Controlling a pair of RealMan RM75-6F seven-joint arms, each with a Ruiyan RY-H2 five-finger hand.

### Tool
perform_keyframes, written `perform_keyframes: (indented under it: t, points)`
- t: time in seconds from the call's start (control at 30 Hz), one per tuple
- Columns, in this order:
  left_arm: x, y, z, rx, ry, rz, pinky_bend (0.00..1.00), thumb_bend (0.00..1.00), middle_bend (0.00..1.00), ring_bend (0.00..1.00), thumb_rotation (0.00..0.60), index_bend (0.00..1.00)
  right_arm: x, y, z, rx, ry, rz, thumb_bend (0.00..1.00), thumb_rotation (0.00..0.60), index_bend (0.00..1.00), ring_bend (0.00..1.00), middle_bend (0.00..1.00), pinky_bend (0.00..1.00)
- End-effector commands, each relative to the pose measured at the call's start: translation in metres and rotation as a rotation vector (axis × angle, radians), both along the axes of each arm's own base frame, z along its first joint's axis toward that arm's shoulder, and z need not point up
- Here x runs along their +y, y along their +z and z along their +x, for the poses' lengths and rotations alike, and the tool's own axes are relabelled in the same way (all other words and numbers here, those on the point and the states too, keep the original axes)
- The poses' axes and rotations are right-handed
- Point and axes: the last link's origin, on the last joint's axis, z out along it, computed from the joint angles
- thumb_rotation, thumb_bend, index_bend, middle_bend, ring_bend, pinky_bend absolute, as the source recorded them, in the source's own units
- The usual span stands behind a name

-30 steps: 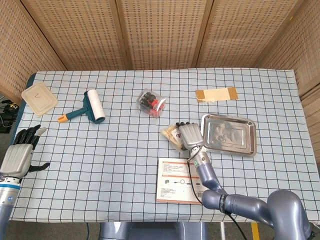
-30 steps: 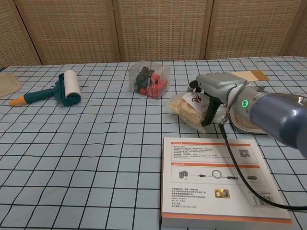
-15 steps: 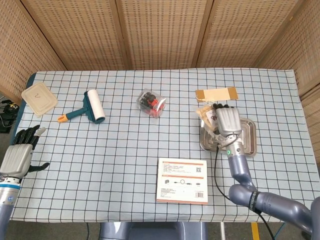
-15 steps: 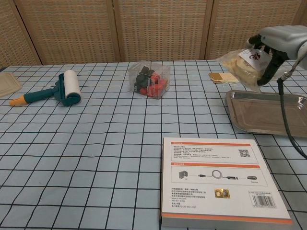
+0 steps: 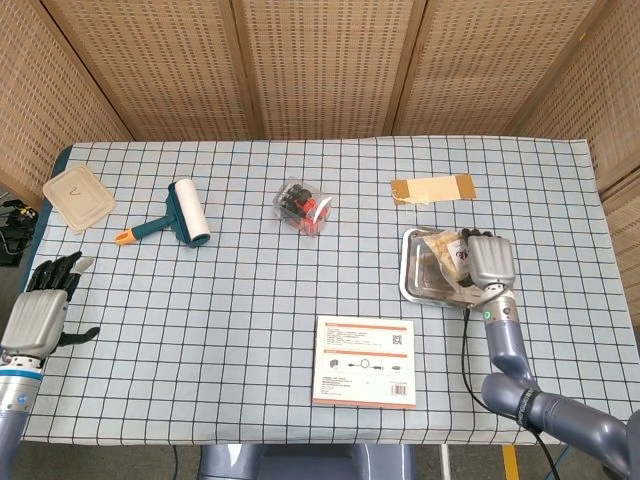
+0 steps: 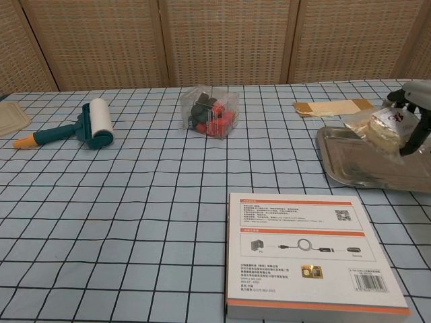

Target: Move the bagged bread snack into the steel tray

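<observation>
Closest to the robot there's a flat white box (image 5: 364,360) with a cable picture printed on it, lying on the checkered tabletop (image 5: 250,300) near the front edge. Off at the front left corner the left hand (image 5: 40,312) hangs just beside the tabletop's edge, fingers loosely apart and nothing in it.

A bit further back on the right sits the steel tray (image 5: 422,280), just behind the box and slightly to its right. The right hand (image 5: 489,262) is over the tray with its fingers wrapped round the bread bag (image 5: 446,256), a clear bag of pale bread pieces with a square label on it. In the chest view the bag (image 6: 378,132) is inside the tray's outline, low over the metal, but I honestly can't tell if it's touching the bottom or not.

Mid-tabletop there's a small clear plastic box (image 5: 304,207) full of red and black bits. Left of that is a lint roller (image 5: 180,213) with a dark teal handle and an orange tip, lying on its side. Behind the tray, a tan cardboard strip (image 5: 432,188) lies flat. Far back left, a beige square lid (image 5: 78,196) sits right at the tabletop's edge. Woven wicker screens (image 5: 320,65) close off the back.
</observation>
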Motion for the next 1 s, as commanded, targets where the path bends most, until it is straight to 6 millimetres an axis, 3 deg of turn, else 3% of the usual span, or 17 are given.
perform_keyframes:
  t: [0.03,0.1,0.17,0.23,0.3,0.53,0.73,1.0]
  points:
    - [0.0,0.0,0.0,-0.002,0.0,0.001,0.0,0.0,0.0,0.0,0.6,0.0,0.0,-0.004,-0.006,0.01,-0.019,0.007,0.15,0.6,0.47,0.2,0.24,0.32]
    - [0.0,0.0,0.0,-0.005,0.002,-0.002,0.0,0.0,0.0,0.0,0.6,0.0,0.0,-0.005,-0.009,0.016,-0.037,0.01,0.14,0.6,0.36,0.06,0.1,0.16]
    - [0.0,0.0,-0.001,-0.007,0.004,-0.005,0.0,0.0,0.0,0.0,0.6,0.0,0.0,-0.004,-0.011,0.018,-0.057,0.009,0.14,0.6,0.26,0.0,0.02,0.05]
    - [0.0,0.0,-0.001,-0.008,0.004,-0.006,0.0,0.0,0.0,0.0,0.6,0.0,0.001,-0.001,-0.013,0.032,-0.07,0.001,0.14,0.6,0.18,0.0,0.0,0.01]
    - [0.0,0.0,0.0,-0.009,0.004,-0.007,0.0,0.0,0.0,0.0,0.6,0.0,0.002,0.001,-0.011,0.038,-0.065,-0.011,0.13,0.6,0.12,0.0,0.0,0.0]
    - [-0.002,0.0,0.002,-0.007,-0.005,-0.008,0.0,0.0,0.0,0.0,0.6,0.0,0.015,0.01,-0.009,0.037,-0.037,-0.054,0.13,0.6,0.07,0.0,0.0,0.0]
    - [-0.004,0.003,0.003,-0.011,-0.011,0.002,0.0,0.0,0.0,0.0,0.6,0.0,0.049,0.03,-0.013,0.032,0.016,-0.09,0.13,0.6,0.07,0.0,0.0,0.0]
    - [-0.008,-0.003,-0.001,0.019,-0.031,-0.007,0.0,0.0,0.0,0.0,0.6,0.0,0.119,0.061,-0.036,0.009,0.174,-0.136,0.13,0.6,0.03,0.0,0.0,0.0]
